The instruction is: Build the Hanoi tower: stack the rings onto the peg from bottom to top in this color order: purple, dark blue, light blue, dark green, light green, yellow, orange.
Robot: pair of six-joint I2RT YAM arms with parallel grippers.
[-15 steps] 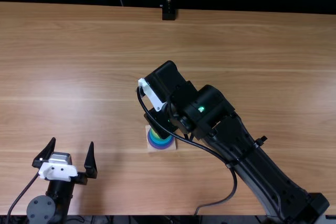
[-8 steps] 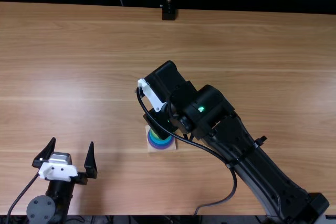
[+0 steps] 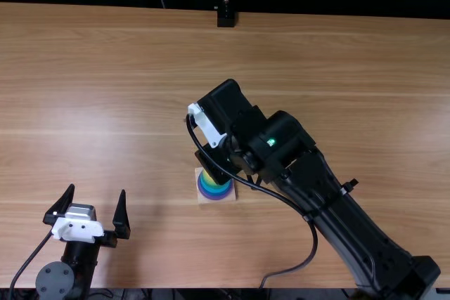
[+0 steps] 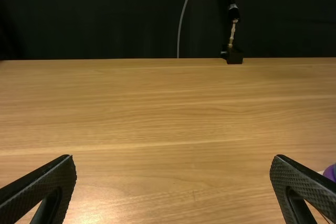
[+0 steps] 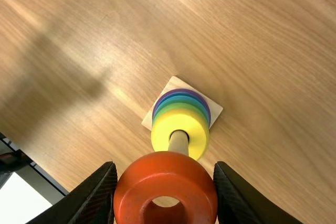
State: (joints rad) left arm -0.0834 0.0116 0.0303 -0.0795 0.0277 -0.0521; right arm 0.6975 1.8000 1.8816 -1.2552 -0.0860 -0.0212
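In the top view my left gripper (image 3: 90,205) stands open at the near left; the left wrist view has its two fingers wide apart (image 4: 174,159). My right gripper (image 3: 218,162) is over the ring stack near the table's middle. From the right wrist, the right gripper (image 5: 165,168) is shut on the orange ring (image 5: 166,203), held above the wooden peg (image 5: 179,142), whose top end the ring overlaps. Around the peg lies the yellow ring (image 5: 164,129), with green, blue and purple (image 5: 207,104) edges below it on the square base (image 5: 213,109).
The light brown table (image 3: 91,89) surrounds the stack. A black stand (image 3: 226,17) is at its far edge. The right arm (image 3: 330,209) crosses from the near right corner to the middle, with a loose cable (image 3: 309,258) beside it.
My right gripper has shifted slightly to the right in the top view, and a little more of the yellow ring shows under it. The left arm has kept still.
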